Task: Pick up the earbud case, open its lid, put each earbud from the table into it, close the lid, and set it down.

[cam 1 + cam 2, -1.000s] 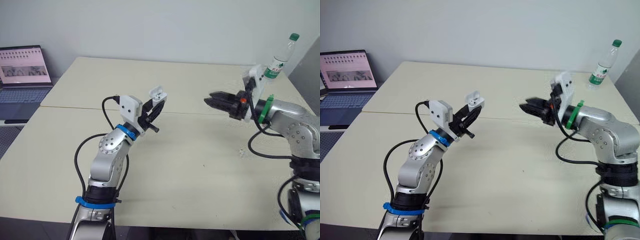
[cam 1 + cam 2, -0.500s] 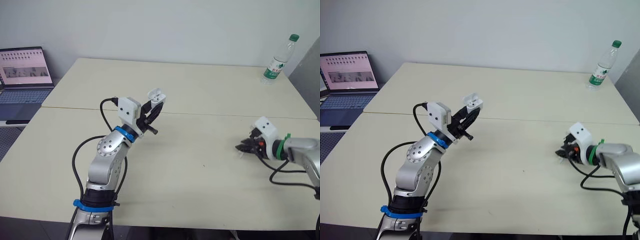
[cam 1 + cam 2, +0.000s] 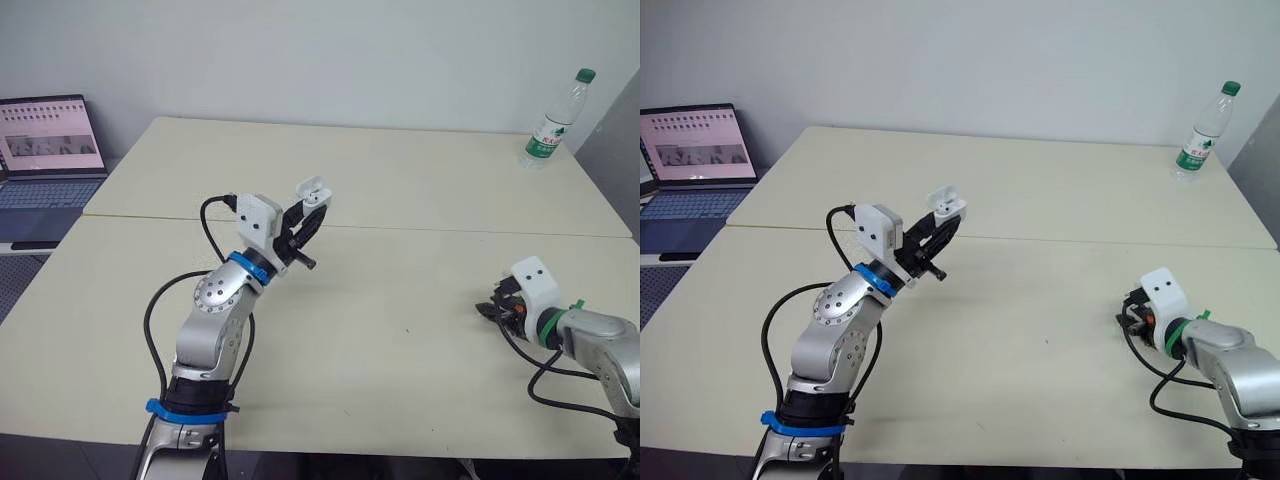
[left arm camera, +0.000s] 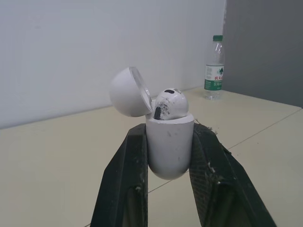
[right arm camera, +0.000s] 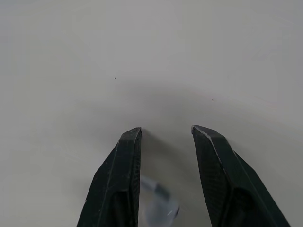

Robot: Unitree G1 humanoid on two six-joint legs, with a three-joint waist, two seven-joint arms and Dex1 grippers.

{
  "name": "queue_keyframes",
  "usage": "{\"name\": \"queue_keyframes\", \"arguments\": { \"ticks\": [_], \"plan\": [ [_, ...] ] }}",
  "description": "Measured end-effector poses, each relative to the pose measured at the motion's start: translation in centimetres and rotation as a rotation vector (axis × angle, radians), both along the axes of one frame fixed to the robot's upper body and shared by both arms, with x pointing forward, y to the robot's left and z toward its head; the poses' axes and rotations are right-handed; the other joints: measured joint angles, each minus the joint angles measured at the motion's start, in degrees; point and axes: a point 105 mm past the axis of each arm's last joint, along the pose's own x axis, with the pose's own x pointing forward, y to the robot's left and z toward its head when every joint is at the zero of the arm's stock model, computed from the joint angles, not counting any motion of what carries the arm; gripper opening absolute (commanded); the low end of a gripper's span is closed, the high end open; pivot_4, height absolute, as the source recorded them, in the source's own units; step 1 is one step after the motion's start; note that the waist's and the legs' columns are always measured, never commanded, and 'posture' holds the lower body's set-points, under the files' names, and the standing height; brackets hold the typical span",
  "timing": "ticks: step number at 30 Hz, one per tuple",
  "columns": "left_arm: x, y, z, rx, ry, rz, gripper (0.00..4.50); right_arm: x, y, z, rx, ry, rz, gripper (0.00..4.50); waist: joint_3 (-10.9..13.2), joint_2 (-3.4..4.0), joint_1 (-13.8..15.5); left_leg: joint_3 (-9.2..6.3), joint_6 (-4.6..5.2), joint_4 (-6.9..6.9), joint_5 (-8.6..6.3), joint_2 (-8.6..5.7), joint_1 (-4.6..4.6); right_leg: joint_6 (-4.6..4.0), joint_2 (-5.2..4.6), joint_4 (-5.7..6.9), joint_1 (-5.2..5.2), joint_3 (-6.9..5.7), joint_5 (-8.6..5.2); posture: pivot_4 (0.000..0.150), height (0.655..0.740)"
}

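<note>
The white earbud case [image 4: 168,146] is up in the air over the left half of the table, with my left gripper [image 3: 308,208] shut on its body. Its lid [image 4: 127,92] stands open and one white earbud [image 4: 170,104] sits in a slot. Down on the tabletop at the right, my right gripper [image 3: 490,308] points at the surface. In the right wrist view its fingers [image 5: 215,156] are open, and a blurred white earbud [image 5: 158,210] lies on the table between them, near their base.
A clear water bottle [image 3: 550,125] with a green cap stands at the table's far right corner. An open laptop [image 3: 45,150] sits on a separate surface to the left. A seam [image 3: 420,228] runs across the cream table.
My right arm has swung from chest height over the table's middle down to the tabletop at the right. The left arm and the case have barely moved.
</note>
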Motion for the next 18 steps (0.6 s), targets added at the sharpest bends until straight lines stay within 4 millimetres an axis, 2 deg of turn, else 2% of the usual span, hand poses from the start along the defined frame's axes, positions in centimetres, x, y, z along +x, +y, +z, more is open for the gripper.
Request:
{"name": "queue_keyframes", "arguments": {
  "ticks": [10,13,15,18],
  "plan": [
    [0.1,0.0,0.0,0.002,0.001,0.001,0.79,-0.3,0.3,-0.3,0.002,-0.006,0.006,1.71,0.0,-0.01,0.0,-0.01,0.0,0.0,0.0,0.0,0.02,0.01,0.01,-0.01,0.05,-0.01,0.0,0.15,0.74],
    [0.1,0.1,0.0,0.003,0.001,0.003,0.79,0.1,0.9,-0.1,0.07,-0.019,0.007,1.71,0.0,0.0,-0.09,0.01,0.0,-0.01,0.0,0.01,0.05,0.0,0.01,0.0,0.05,0.01,0.0,0.15,0.74],
    [0.1,0.0,0.0,0.004,0.002,0.002,0.79,0.9,1.5,0.9,0.125,-0.049,0.036,1.71,0.0,0.0,-0.16,0.03,0.0,-0.01,0.0,0.0,0.07,0.0,0.04,0.0,0.05,0.02,0.0,0.15,0.74],
    [0.1,0.0,0.0,0.004,0.002,0.002,0.79,2.2,0.5,3.7,0.136,-0.117,0.082,1.71,0.0,0.0,-0.07,0.03,0.01,-0.01,0.0,-0.04,0.07,0.0,0.07,-0.01,0.07,0.01,0.0,0.15,0.74]
  ]
}}
